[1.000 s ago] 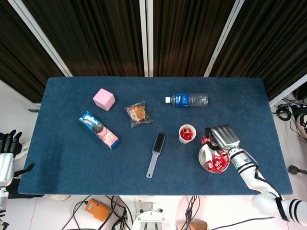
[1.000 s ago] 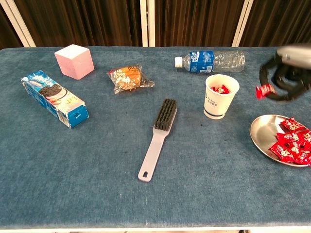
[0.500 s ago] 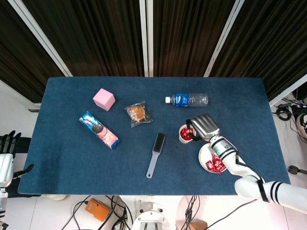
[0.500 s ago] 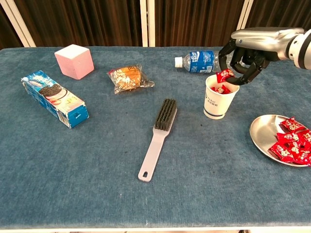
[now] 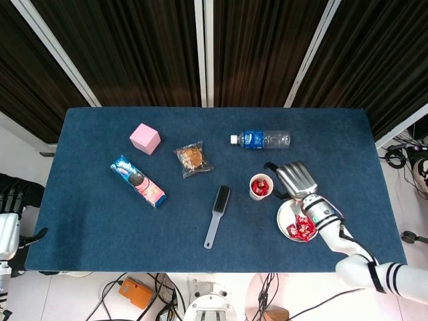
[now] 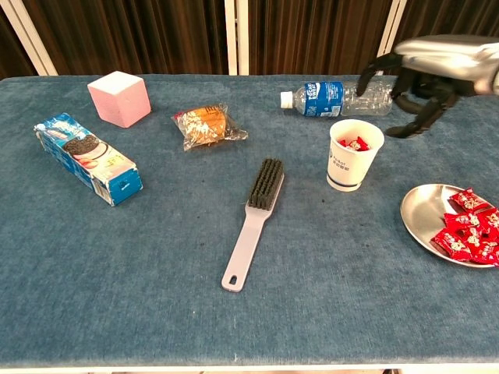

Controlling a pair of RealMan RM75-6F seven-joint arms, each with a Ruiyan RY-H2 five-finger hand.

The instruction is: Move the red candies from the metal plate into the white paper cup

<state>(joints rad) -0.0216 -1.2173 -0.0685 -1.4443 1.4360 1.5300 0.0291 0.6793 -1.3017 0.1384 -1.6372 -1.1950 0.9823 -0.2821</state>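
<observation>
Your right hand (image 6: 421,86) hangs just beyond and to the right of the white paper cup (image 6: 355,154), fingers curled loosely apart with nothing in them, so that hand is empty and released. Watch the cup: it stands upright but light, and the hand is close to its rim, so a careless sweep toward the plate could clip it and spill what's inside. The water bottle (image 6: 337,97) lies on its side right behind, and a knock there could roll it into the cup. Inside the cup you can see a few red candies (image 6: 355,143) near the top. The metal plate (image 6: 422,227) sits to the cup's right near the table edge, and it holds a good heap of red candies (image 6: 468,234) crowded toward its far side, so I'd judge most of the job is ahead. Grab clumsily in that pile and you may flick a neighbour off the plate or tip the plate's rim. Your left hand (image 5: 8,221) hangs off the table's left edge, apparently holding nothing, though I cannot tell its finger state for sure.
</observation>
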